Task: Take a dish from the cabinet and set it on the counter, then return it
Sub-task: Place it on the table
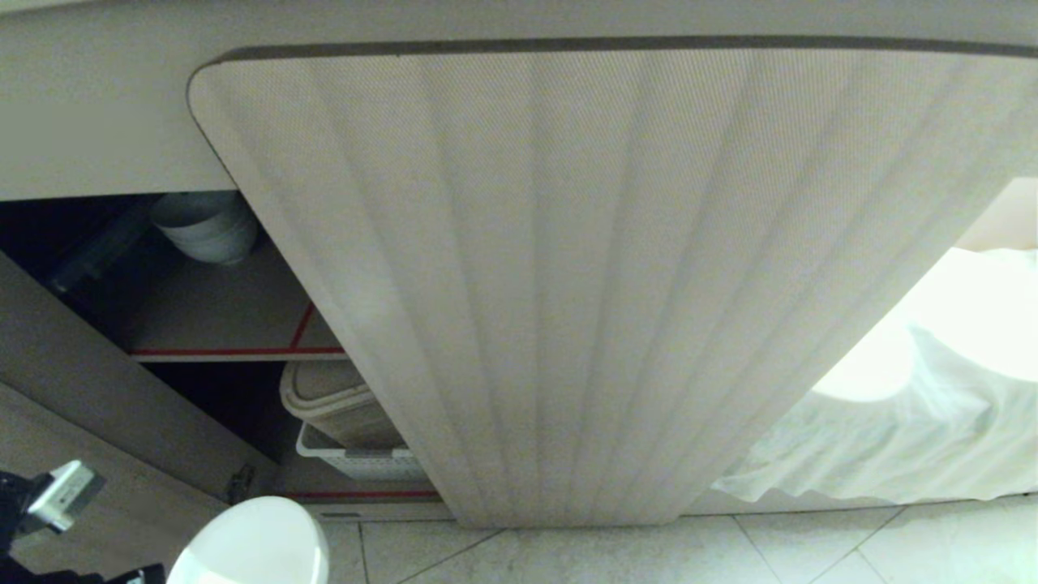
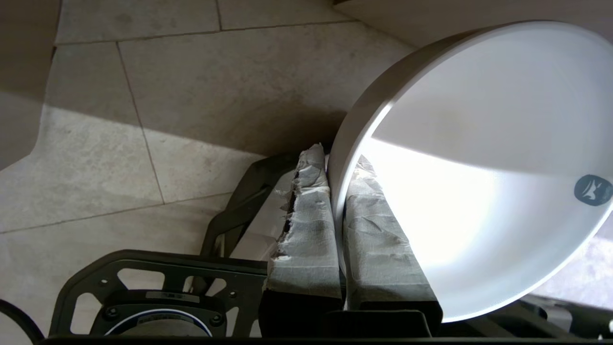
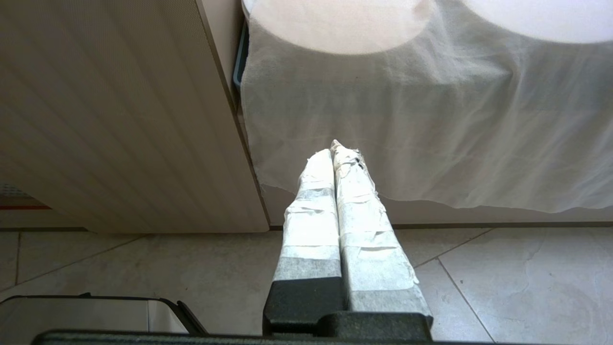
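Left wrist view shows the left gripper (image 2: 337, 239) pinched tight on the rim of the dish (image 2: 479, 167), one taped finger inside the wall and one outside, so the bowl's hanging tipped over the tiled floor (image 2: 191, 96). In the head view it sits low at the left, just outside the open cabinet (image 1: 227, 316), clear of the shelf with the stacked bowls (image 1: 207, 227). Looks like the carry stage to me; can't tell which leg. Next it needs a slow move, bowl kept clear of the door (image 1: 584, 284). Right gripper (image 3: 335, 153) is parked, fingers pressed together, empty.
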Tool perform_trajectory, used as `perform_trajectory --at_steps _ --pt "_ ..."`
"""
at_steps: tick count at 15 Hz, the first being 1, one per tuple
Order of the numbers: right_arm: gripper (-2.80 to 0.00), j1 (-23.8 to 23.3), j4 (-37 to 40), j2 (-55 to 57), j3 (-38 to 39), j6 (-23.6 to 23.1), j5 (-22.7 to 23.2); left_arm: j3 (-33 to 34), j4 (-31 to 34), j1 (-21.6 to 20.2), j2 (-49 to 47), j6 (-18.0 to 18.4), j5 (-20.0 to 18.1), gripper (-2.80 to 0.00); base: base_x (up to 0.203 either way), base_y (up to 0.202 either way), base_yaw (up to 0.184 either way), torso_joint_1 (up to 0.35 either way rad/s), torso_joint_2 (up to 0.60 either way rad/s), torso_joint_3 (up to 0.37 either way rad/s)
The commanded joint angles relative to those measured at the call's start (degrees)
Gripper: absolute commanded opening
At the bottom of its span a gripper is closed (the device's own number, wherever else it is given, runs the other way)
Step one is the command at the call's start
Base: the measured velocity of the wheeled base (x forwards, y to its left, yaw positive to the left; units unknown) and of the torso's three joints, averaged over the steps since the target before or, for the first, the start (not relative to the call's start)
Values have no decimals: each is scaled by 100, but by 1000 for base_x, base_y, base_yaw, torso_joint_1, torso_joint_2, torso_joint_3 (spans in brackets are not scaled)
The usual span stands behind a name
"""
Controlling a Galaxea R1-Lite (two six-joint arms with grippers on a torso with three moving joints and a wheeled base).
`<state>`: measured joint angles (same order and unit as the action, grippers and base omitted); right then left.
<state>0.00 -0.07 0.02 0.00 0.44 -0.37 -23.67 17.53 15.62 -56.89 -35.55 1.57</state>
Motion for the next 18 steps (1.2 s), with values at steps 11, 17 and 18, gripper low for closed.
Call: perform_trajectory --at_steps 11,17,18 --pt "-280 0 -1 -2 0 0 2 100 29 257 187 -37 -52 -280 0 0 0 0 0 0" --pt "-280 0 -1 -2 0 0 2 197 93 405 266 -40 -52 -280 0 0 0 0 0 0" --pt "-280 0 -1 -2 0 0 2 205 93 407 275 -40 -52 -280 0 0 0 0 0 0"
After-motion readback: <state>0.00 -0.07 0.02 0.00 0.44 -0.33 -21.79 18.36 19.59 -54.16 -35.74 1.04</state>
